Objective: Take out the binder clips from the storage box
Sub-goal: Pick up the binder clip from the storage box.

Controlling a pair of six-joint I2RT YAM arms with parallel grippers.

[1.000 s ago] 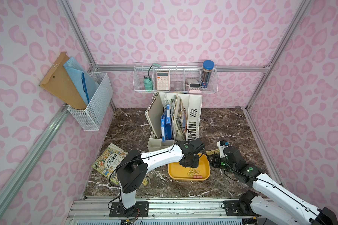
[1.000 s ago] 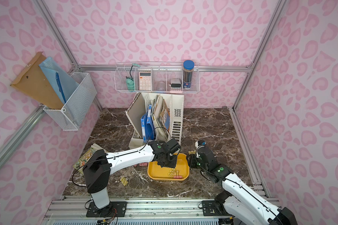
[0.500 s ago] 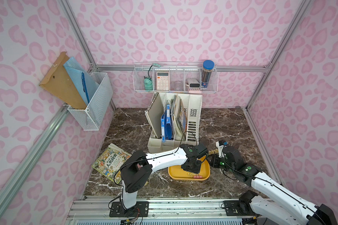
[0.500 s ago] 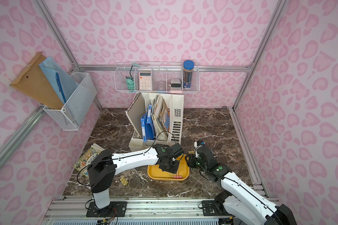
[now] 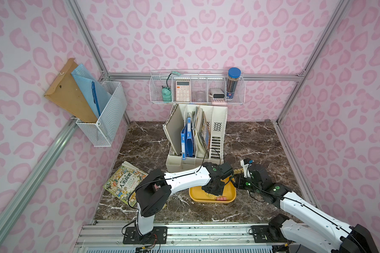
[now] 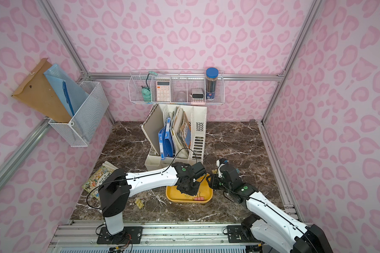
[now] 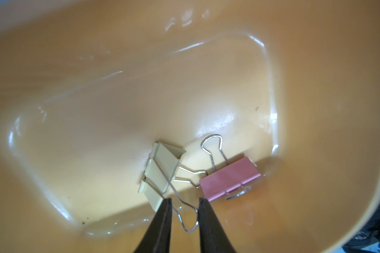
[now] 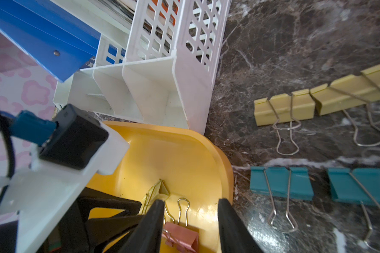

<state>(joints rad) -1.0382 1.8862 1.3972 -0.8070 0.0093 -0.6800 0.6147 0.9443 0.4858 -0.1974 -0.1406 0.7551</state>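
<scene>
Clip [image 7: 160, 170] handle between left jaws

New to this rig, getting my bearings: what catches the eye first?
Pink spotted walls surround a dark marble table with a yellow-orange storage box at its front. Inside, the left pincer straddles the wire handle of a yellow clip, a pink clip beside it. Outside on the marble lie more yellow clips and teal clips.
</scene>
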